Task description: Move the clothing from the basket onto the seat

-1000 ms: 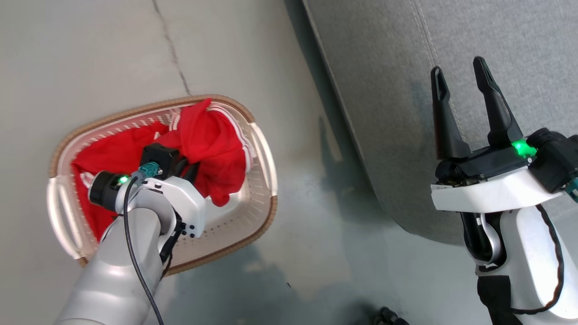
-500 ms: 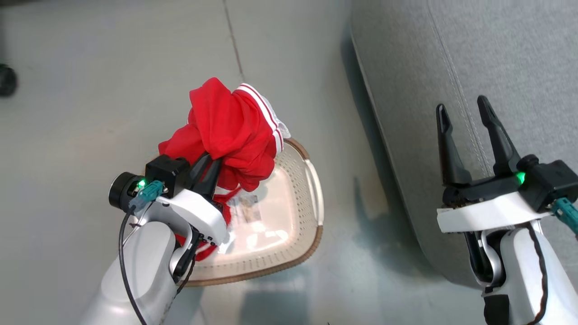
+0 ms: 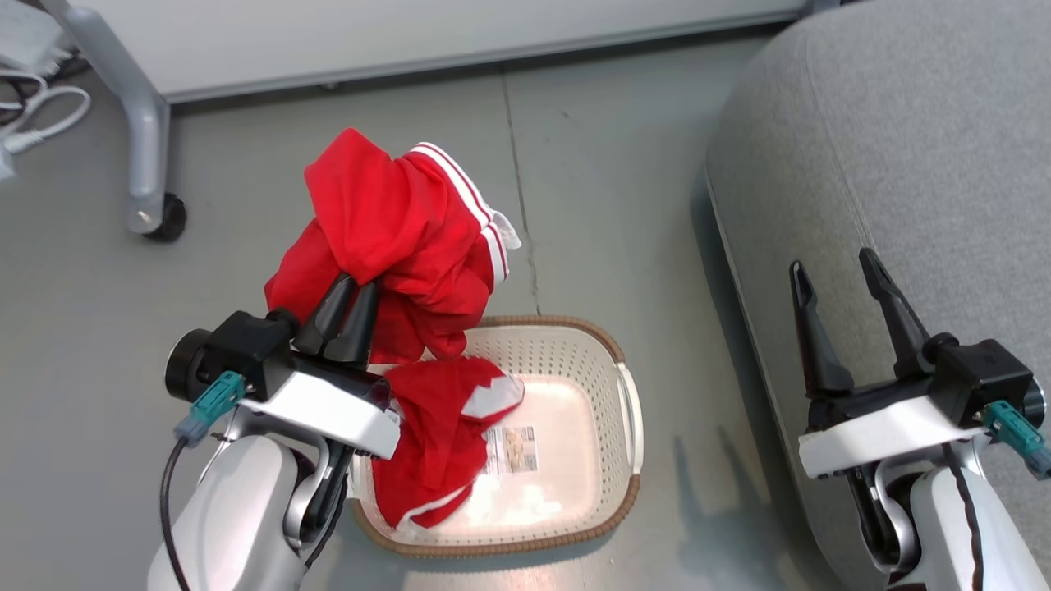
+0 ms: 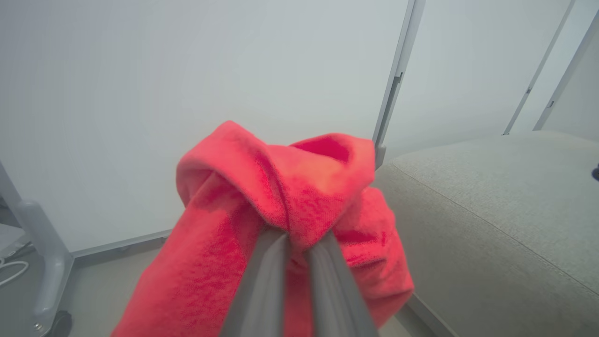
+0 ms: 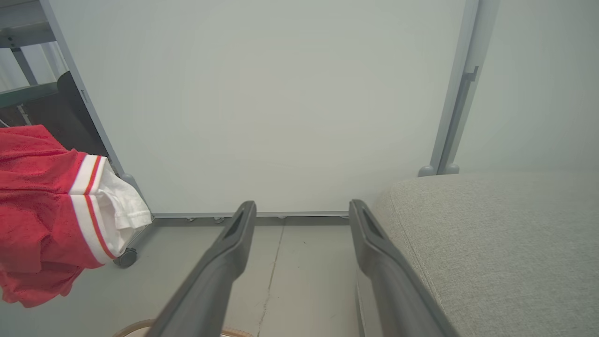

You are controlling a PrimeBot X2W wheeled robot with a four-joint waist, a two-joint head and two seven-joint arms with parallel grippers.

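Observation:
My left gripper (image 3: pixel 355 285) is shut on a bunch of red clothing (image 3: pixel 394 222) with white stripe trim, held up above the cream basket (image 3: pixel 612 386). Another red garment still lies in the basket, beside its floor label. In the left wrist view the two fingers pinch the red cloth (image 4: pixel 281 187) between them. The red clothing (image 5: pixel 42 210) also hangs at the left of the right wrist view. My right gripper (image 3: pixel 833 273) stands open and empty over the edge of the grey seat (image 3: pixel 920 148), which lies to the right of the basket.
A white panel on a grey wheeled frame (image 3: pixel 148 156) stands behind the basket, with white cables (image 3: pixel 41 115) at the far left. Grey floor (image 3: pixel 608 205) lies between basket and seat.
The left gripper has lifted the red clothing out of the basket and higher above it. The head camera has tilted up, bringing the panel and the seat's corner into view. The right gripper stays open.

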